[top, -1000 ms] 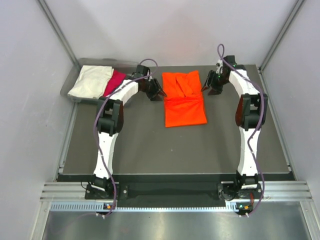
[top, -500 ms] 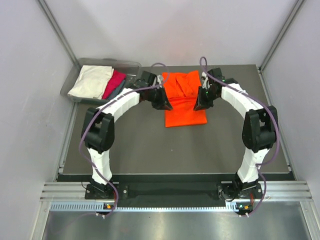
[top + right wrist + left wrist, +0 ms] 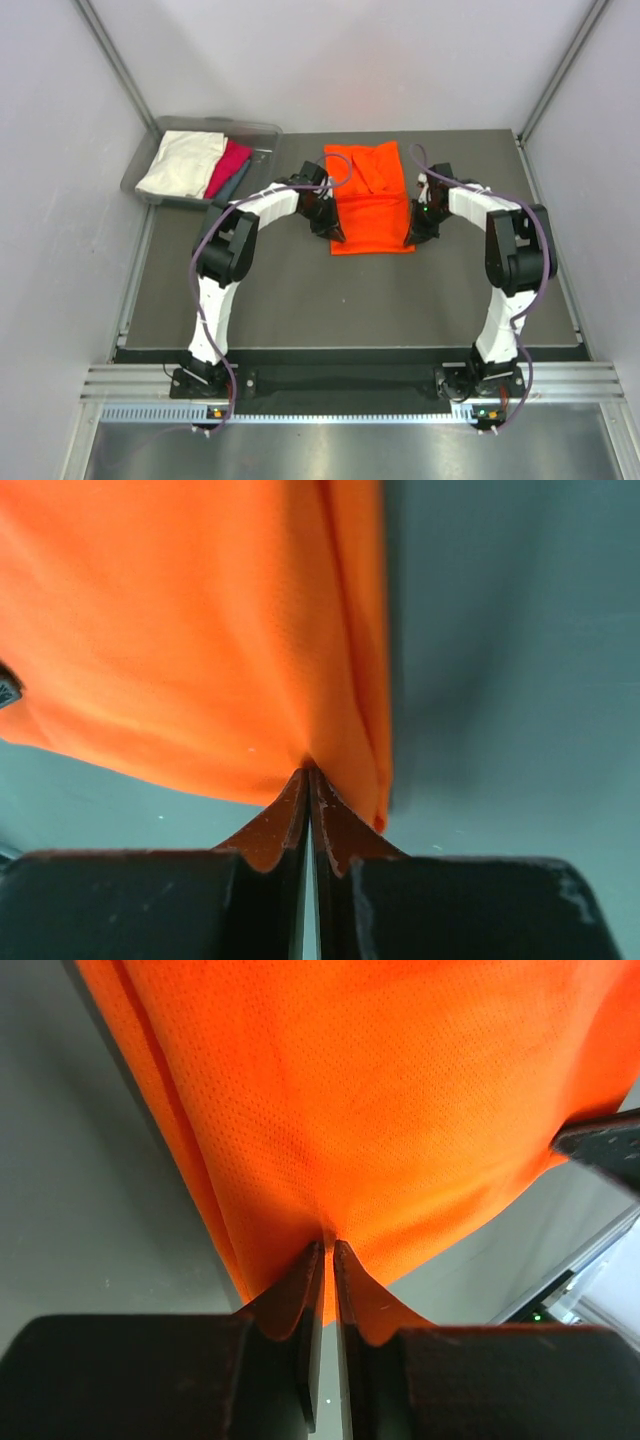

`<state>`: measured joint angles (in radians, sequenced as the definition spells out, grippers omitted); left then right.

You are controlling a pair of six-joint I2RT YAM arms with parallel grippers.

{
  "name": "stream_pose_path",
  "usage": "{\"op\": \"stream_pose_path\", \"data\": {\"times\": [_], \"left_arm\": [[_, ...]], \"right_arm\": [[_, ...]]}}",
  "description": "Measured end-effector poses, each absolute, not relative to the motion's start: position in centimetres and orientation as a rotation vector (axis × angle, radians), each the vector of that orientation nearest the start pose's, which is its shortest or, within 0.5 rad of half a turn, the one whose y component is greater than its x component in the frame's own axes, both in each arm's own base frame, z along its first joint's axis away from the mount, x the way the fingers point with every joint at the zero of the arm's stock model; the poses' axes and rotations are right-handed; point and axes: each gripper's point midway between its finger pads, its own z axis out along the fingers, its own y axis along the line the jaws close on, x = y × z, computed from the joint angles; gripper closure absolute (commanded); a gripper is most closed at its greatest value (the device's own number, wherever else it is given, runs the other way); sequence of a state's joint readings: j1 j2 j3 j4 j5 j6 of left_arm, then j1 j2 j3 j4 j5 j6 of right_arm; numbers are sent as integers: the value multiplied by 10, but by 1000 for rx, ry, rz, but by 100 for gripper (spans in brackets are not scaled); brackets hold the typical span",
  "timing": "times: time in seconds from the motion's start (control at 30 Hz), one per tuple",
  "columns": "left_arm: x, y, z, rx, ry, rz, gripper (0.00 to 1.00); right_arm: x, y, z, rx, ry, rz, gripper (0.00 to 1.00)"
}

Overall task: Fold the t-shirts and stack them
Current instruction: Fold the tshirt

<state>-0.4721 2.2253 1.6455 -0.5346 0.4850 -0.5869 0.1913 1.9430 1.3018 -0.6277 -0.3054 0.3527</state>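
A bright orange t-shirt (image 3: 372,195) lies folded into a narrow strip on the dark table (image 3: 300,300). My left gripper (image 3: 336,232) is at its near left corner, my right gripper (image 3: 410,237) at its near right corner. In the left wrist view the left gripper (image 3: 328,1246) is shut, with orange cloth (image 3: 380,1090) pinched between the tips. The right wrist view shows the right gripper (image 3: 308,770) shut on a pucker of the orange cloth (image 3: 200,630) close to its folded edge. Cream-white (image 3: 183,162), magenta-pink (image 3: 229,165) and teal-grey (image 3: 238,181) t-shirts lie in the bin.
A grey plastic bin (image 3: 148,187) stands at the table's far left corner, holding the other shirts. White walls with metal posts enclose the table on three sides. Bare table surface stretches from the orange shirt toward the arm bases.
Both arms have come from the shirt's far sides down to its near corners. Both grippers, open a second ago, have shut on the orange cloth.
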Motion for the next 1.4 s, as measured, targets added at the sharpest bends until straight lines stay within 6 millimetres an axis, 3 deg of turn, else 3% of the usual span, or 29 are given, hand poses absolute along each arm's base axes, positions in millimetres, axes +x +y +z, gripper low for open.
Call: {"op": "stream_pose_path", "data": {"times": [0.13,0.17,0.27,0.4,0.5,0.7,0.87,0.97,1.07,1.2,1.33,1.37,1.4], "left_arm": [[382,-309,32,30,2835,-914,82],[381,-308,33,35,2832,-904,81],[386,-309,43,41,2810,-909,81],[419,-321,69,32,2717,-974,82],[450,-328,74,0,2650,-1021,82],[490,-322,34,-156,2663,-1070,82],[522,-320,42,-207,2591,-1132,81],[529,-314,42,-235,2578,-1136,80],[533,-309,44,-243,2570,-1125,77],[530,-302,45,-218,2582,-1085,71],[498,-284,59,-196,2630,-998,61],[484,-278,65,-201,2646,-969,49],[470,-270,72,-203,2655,-931,46]], "right_arm": [[366,126,32,174,2855,528,90],[367,126,36,175,2845,532,83],[374,130,49,177,2809,567,75],[400,145,71,194,2729,667,73],[433,157,79,204,2671,734,73],[483,168,60,234,2642,793,70],[506,160,38,304,2647,828,65],[515,152,42,332,2634,850,60],[532,136,51,346,2601,826,50],[535,101,58,355,2602,712,34],[510,74,70,360,2628,622,20],[496,69,75,370,2638,608,19],[485,66,80,370,2635,602,18]]}}
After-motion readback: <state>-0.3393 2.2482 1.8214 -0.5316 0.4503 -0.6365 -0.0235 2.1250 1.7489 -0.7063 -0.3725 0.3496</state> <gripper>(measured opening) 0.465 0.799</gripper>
